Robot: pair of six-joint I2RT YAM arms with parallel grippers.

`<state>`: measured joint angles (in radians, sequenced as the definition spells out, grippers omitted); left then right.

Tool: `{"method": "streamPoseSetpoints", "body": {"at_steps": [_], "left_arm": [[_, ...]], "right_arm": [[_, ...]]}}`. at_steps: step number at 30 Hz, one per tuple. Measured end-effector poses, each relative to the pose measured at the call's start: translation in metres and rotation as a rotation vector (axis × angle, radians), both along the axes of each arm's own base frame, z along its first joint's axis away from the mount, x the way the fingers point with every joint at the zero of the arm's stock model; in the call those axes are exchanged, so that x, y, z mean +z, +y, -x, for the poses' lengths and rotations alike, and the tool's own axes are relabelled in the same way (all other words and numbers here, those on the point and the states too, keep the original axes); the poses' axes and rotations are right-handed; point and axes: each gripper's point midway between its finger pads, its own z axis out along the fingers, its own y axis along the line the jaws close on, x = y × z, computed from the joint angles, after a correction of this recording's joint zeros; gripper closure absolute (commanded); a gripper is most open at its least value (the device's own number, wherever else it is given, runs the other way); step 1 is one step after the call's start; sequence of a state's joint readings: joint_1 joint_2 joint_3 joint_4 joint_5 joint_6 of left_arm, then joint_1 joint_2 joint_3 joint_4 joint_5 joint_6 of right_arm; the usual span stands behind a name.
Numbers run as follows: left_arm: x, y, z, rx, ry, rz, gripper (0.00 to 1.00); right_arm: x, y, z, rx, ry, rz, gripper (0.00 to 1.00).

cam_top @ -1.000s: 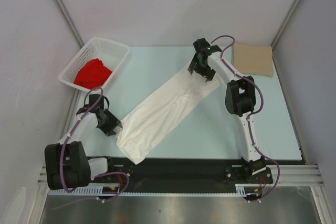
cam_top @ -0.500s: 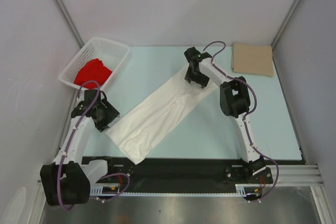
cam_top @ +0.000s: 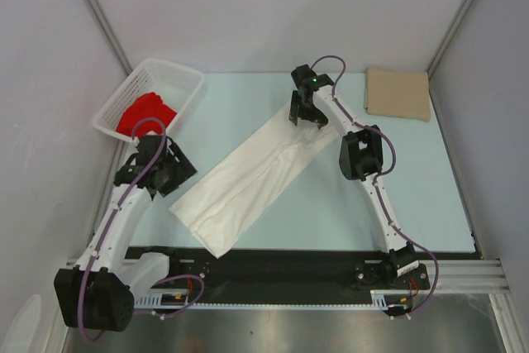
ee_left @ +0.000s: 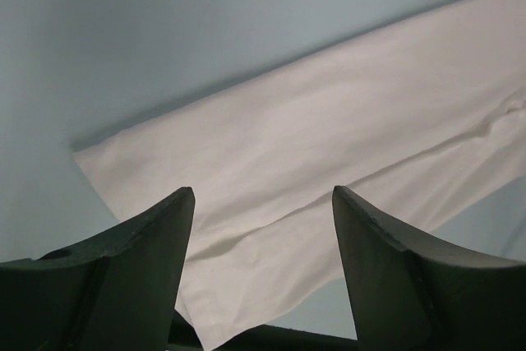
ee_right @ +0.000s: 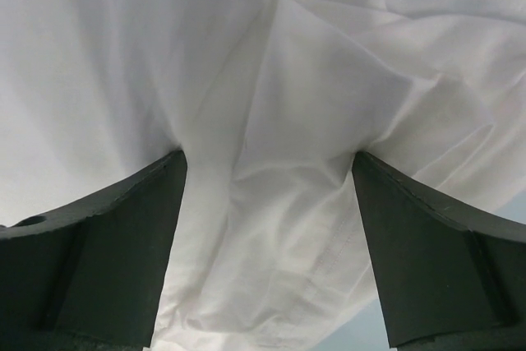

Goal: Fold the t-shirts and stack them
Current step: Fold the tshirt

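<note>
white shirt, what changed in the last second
The left hand let go of the white shirt at its near-left edge and drew back toward the basket. It is now open and off the cloth, and that edge lies spread further left. The right hand shifted slightly left over the far end, open. The red shirt, tan shirt and basket stayed put.

The pale blue worktop (cam_top: 413,188) carries a white shirt (cam_top: 256,175) lying diagonally at centre, a tan shirt (cam_top: 399,93) at two o'clock and a basket (cam_top: 183,88) at ten o'clock.
</note>
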<state>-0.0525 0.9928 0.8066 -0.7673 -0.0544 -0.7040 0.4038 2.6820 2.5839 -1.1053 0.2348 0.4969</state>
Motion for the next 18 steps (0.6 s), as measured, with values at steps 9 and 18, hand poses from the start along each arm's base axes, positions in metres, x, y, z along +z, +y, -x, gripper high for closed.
{"method": "streamPoseSetpoints", "body": {"at_steps": [9,18], "left_arm": [[0.006,-0.075,-0.044,-0.331,-0.047,-0.041,0.22],[0.008,-0.117,-0.112,-0.498,-0.098,-0.026,0.21]], "right_arm": [[0.007,0.009,-0.051,0.225,-0.180,0.038,0.05],[0.020,0.023,-0.111,0.316,-0.422,0.007,0.05]]}}
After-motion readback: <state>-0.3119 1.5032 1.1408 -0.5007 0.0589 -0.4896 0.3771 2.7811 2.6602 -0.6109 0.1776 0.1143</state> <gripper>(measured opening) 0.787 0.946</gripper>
